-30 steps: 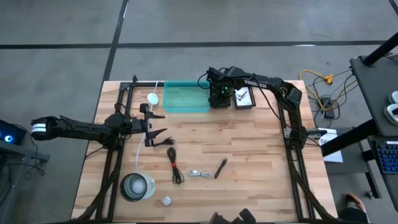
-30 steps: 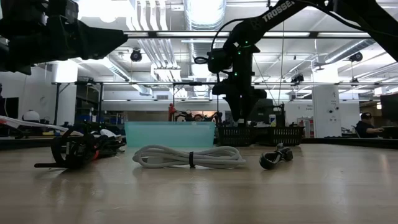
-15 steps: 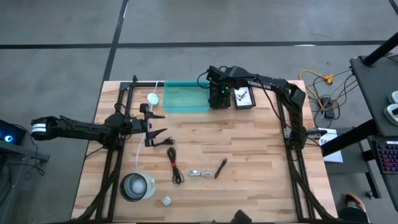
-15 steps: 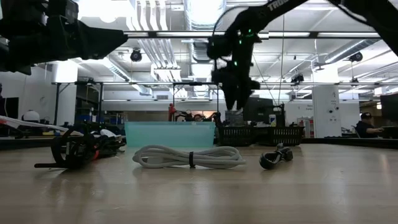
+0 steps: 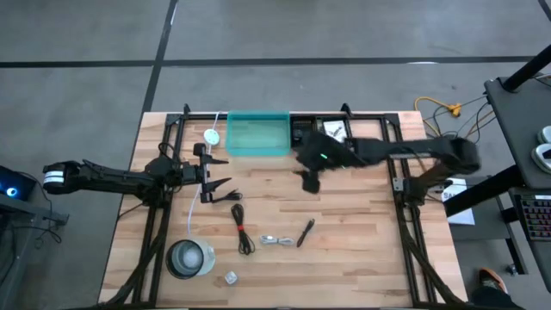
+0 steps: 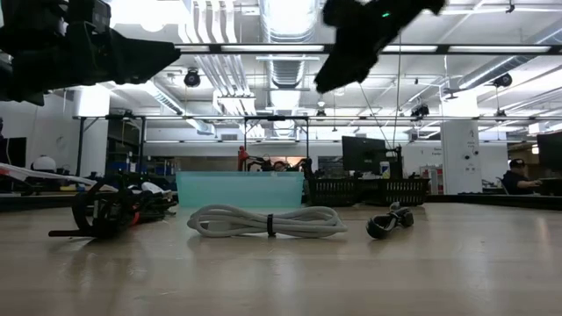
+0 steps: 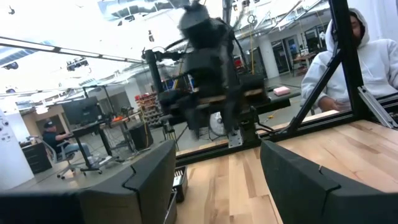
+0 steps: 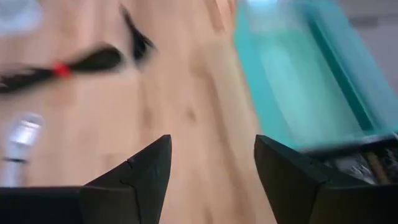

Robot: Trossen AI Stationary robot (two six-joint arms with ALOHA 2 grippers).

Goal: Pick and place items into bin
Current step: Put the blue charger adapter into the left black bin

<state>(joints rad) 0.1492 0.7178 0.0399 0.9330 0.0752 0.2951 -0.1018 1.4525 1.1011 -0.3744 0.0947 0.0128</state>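
Right gripper (image 5: 310, 181): above the bare wood near the table's centre, at about five o'clock from the bin; fingers (image 8: 146, 171) spread apart with nothing between them, seen plainly in the right wrist view
Left gripper (image 5: 217, 174): out over the table's nine o'clock side, beside the white cord; fingers (image 7: 149, 180) apart and holding nothing
Bin (image 5: 257, 134): teal, at twelve o'clock on the table (image 5: 362, 250); what lies inside cannot be made out
Cards (image 5: 334, 131): white printed packet in the black tray at about three o'clock from the bin, partly hidden by the right arm
Black cable (image 5: 242, 229): with red tie, lying at about seven o'clock from the right gripper
Silver cable (image 5: 275, 240): coiled, at three o'clock from the black cable, just beside it
Short cable: black, at three o'clock from the silver cable, at six o'clock from the right gripper
Clear piece (image 5: 231, 277): small, near the table's six o'clock edge, beside the round clear container (image 5: 189, 258)
White cord (image 5: 196, 202): long, running from the round disc (image 5: 212, 136) toward the container
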